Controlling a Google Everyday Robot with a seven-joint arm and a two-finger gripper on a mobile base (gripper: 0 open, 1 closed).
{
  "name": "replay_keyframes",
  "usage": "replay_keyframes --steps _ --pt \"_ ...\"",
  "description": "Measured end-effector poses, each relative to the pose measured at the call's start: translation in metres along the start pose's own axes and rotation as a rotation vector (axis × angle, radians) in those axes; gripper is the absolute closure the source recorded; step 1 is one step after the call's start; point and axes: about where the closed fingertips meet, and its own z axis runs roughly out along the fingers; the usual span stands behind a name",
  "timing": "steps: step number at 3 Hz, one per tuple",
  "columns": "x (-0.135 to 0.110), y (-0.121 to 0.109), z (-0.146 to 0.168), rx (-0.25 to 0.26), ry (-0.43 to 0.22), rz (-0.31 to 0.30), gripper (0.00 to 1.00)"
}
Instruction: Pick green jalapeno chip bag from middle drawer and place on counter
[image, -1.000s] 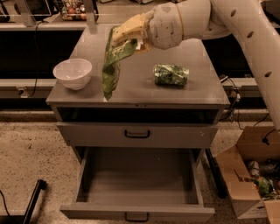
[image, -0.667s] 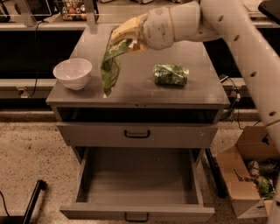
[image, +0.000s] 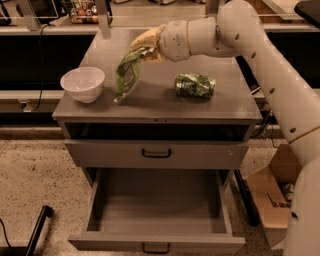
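My gripper (image: 144, 46) is shut on the top edge of the green jalapeno chip bag (image: 127, 75). The bag hangs down from it over the left-middle of the counter (image: 155, 102), with its lower tip at or just above the surface. The white arm reaches in from the upper right. The middle drawer (image: 157, 210), the lowest and deepest one, stands pulled open below and is empty inside. The drawer above it (image: 156, 153) is shut.
A white bowl (image: 82, 83) sits at the counter's left end. A green-patterned can (image: 195, 85) lies on its side to the right of the bag. A cardboard box (image: 272, 197) stands on the floor at the right. A black pole (image: 37, 231) lies at lower left.
The gripper and the hanging bag have shifted slightly left and lower over the counter. The bowl, the can and the drawers have not moved.
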Motion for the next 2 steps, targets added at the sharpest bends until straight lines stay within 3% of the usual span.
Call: replay_keyframes --steps 1,2 --pt "0.029 0.002 0.001 0.02 0.065 0.023 1.0" --pt "0.049 0.003 0.002 0.046 0.08 0.034 1.0"
